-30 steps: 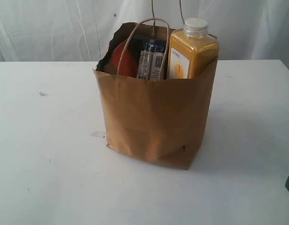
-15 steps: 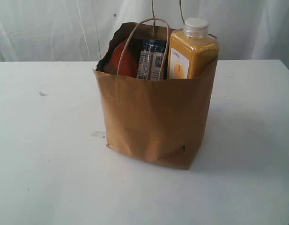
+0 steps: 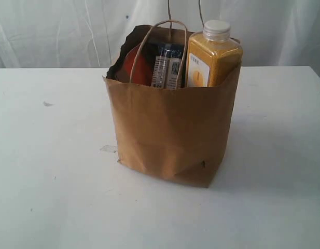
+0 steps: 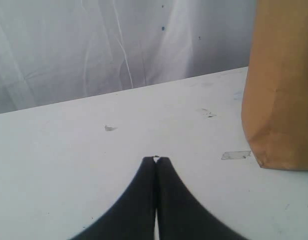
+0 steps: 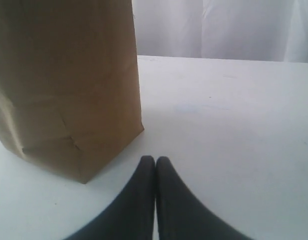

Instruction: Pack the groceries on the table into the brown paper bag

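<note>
The brown paper bag (image 3: 172,129) stands upright in the middle of the white table (image 3: 51,171). Out of its top rise the yellow juice bottle (image 3: 212,57) with a white cap, the long pasta packet (image 3: 167,67) and the brown-orange pouch (image 3: 136,66). The jar, can and carton are hidden. Neither arm shows in the exterior view. My left gripper (image 4: 155,160) is shut and empty over bare table, apart from the bag (image 4: 281,85). My right gripper (image 5: 154,161) is also shut and empty, well above the table and clear of the bag.
A scrap of clear tape (image 3: 109,149) lies on the table by the bag's left foot, also seen as tape (image 4: 236,155) in the left wrist view. A small mark (image 3: 47,104) sits far left. White curtain (image 3: 56,31) hangs behind the table.
A dark piece of the right arm at the lower right edge of the exterior view has dropped out of sight. The bag and its contents have not moved.
</note>
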{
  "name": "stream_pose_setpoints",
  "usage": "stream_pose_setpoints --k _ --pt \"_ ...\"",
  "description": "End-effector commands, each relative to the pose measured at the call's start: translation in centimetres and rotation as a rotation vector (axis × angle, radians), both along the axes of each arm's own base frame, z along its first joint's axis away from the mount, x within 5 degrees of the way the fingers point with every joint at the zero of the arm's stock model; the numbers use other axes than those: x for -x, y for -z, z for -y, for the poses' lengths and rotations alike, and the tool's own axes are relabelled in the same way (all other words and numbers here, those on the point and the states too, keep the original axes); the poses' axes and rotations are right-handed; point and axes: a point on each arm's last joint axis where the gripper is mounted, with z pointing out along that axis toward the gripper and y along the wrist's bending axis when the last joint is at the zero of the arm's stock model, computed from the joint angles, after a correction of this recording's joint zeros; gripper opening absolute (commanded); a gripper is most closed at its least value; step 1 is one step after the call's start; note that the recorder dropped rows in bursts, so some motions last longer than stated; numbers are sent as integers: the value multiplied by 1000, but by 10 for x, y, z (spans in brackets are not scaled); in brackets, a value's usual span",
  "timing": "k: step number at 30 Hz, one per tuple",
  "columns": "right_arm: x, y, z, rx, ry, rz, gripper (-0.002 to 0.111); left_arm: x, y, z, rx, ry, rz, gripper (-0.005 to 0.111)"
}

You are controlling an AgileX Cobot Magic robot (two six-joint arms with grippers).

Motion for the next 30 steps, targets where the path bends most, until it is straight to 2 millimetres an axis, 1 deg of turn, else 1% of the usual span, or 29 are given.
stream_pose_setpoints --k 1,6,10,30 --pt "0 1 2 35 29 10 0 0 1 0 16 -3 -1 0" --pt "-1 1 4 73 70 18 0 0 1 0 16 -3 -1 0" --pt "-1 1 6 66 96 15 0 0 1 0 16 -3 -1 0" --pt "-1 1 5 50 97 12 0 0 1 0 14 -3 -1 0"
